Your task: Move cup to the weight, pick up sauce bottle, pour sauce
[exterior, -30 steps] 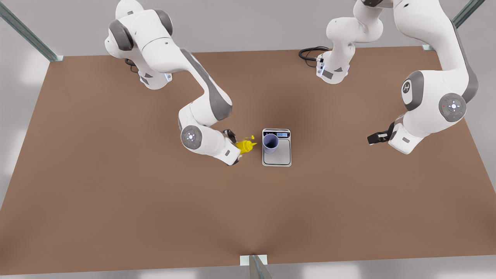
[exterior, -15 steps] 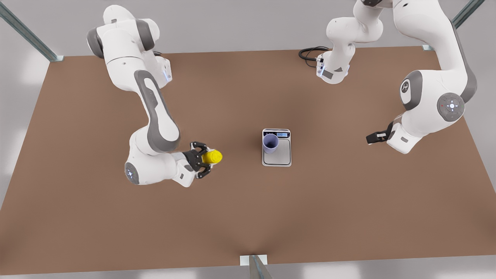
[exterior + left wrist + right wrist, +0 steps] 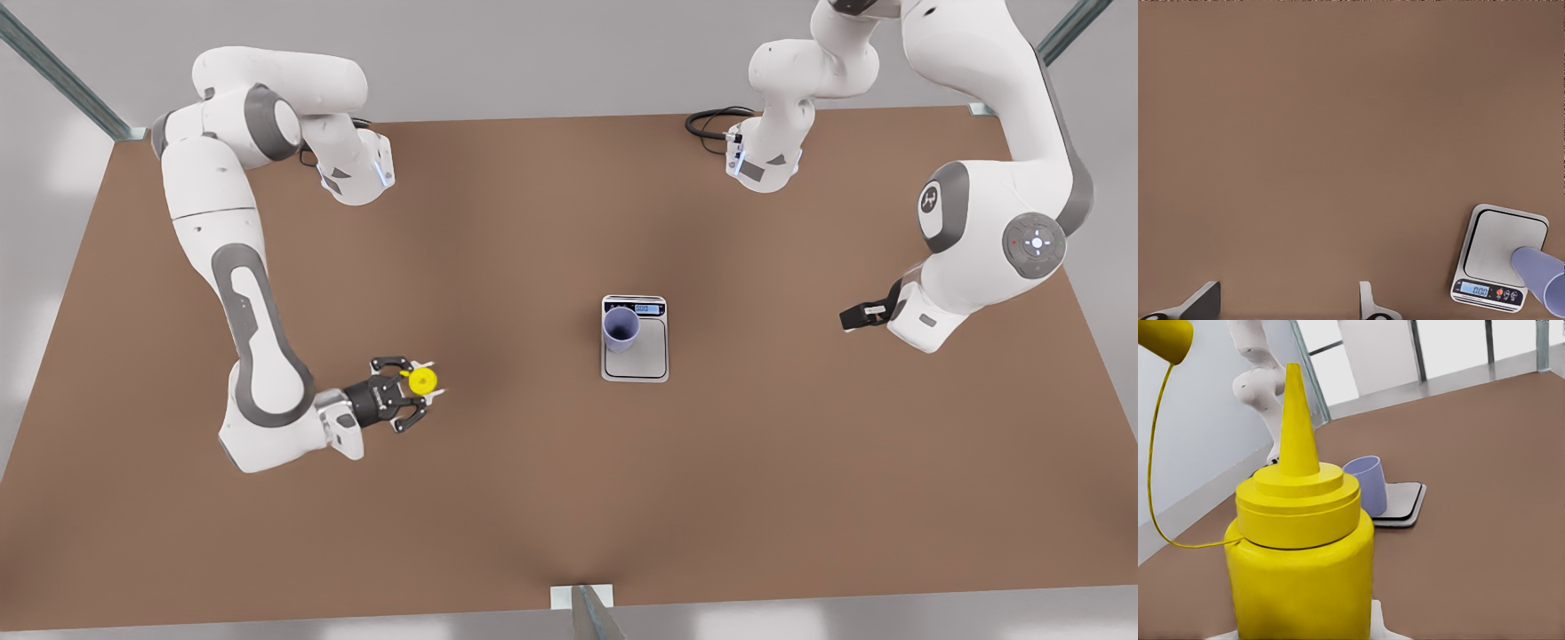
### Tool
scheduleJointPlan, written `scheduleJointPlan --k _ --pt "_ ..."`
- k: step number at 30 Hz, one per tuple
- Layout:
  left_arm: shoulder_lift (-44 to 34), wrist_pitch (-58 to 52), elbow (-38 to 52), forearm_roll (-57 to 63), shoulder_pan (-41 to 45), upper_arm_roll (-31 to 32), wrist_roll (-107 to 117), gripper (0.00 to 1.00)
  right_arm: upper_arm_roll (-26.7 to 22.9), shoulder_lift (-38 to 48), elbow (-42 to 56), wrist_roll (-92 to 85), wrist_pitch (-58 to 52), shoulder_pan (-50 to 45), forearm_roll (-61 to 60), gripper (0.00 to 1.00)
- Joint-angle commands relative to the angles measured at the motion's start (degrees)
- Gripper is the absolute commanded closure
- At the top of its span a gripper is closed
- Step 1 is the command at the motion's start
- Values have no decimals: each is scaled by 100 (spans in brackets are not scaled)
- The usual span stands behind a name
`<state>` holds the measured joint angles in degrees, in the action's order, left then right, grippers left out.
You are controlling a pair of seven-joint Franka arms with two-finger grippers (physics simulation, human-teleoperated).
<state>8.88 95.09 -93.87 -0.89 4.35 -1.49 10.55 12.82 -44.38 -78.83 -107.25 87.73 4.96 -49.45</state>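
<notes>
**Bottle in hand, pouring already over**

Front view: the cup stands on the weight at centre. At lower left, the right gripper grips the upright sauce bottle.

Left wrist view: the left gripper waits, fingers apart and empty.

Right wrist view: the bottle is upright again, away from the cup.

In the left wrist view the cup on the weight runs off the edge. In the right wrist view the sauce bottle hides the fingers beneath it.
</notes>
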Motion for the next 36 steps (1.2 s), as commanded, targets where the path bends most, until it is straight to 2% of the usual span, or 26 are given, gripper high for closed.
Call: scheduleJointPlan --k 1,3,12,36 --pt "0 -8 0 1 -4 0 0 0 1 -1 -1 -32 -1 5 -3 44" --pt "0 1 0 1 5 0 0 0 168 -141 -1 -199 8 119 -47 44" --pt "0 1 0 1 5 0 0 0 212 -757 43 -1535 -89 471 -320 44" --pt "8 -8 0 10 5 0 0 0 177 -1311 61 -2168 -45 497 -636 44"
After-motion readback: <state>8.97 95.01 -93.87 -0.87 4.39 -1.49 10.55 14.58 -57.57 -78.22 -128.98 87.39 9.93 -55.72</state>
